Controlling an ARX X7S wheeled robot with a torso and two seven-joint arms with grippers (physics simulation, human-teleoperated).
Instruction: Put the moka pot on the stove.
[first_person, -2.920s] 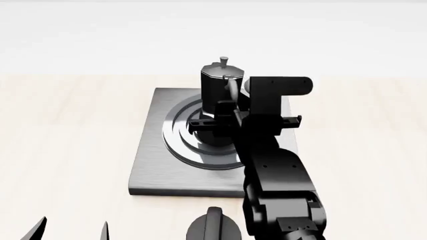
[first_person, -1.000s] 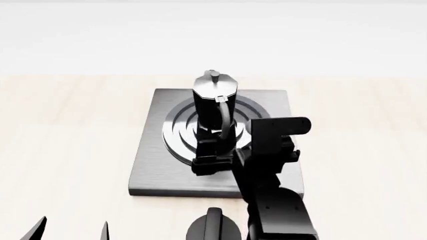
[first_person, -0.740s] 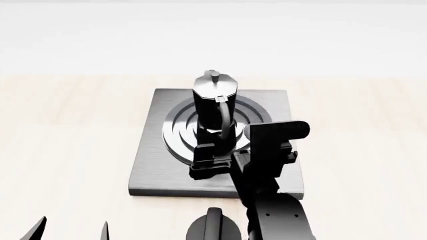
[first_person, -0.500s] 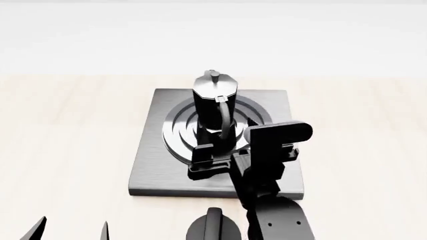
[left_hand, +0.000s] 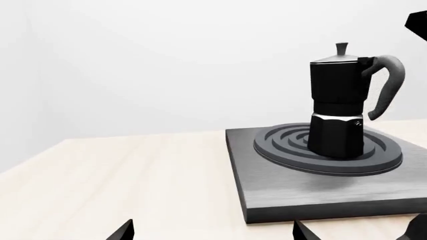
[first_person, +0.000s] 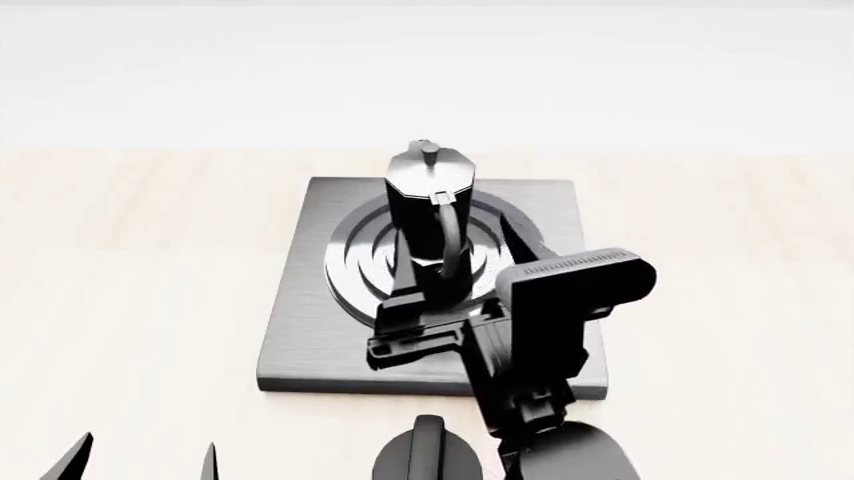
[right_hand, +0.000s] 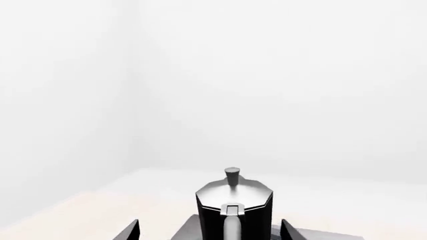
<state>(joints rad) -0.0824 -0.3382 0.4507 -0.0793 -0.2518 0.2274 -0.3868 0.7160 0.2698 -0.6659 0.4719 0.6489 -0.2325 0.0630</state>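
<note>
The moka pot (first_person: 430, 222) stands upright on the stove (first_person: 304, 300) burner, just ahead of my right claw (first_person: 400, 330), which is spread open and holds nothing. It looks rigid, glossy and slippery, likely top-heavy; I'd grip its narrow waist.

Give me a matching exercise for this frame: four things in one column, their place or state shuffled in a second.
1. tall glossy black faceted moka pot
2. flat square grey metal stove
3. right pincer
4. short black round knob

A. open, holding nothing, over the slab's front
B. upright on the ringed burner
C. lying on the pale wooden table
D. at the head view's bottom edge

Pairs: 1-B, 2-C, 3-A, 4-D.
</note>
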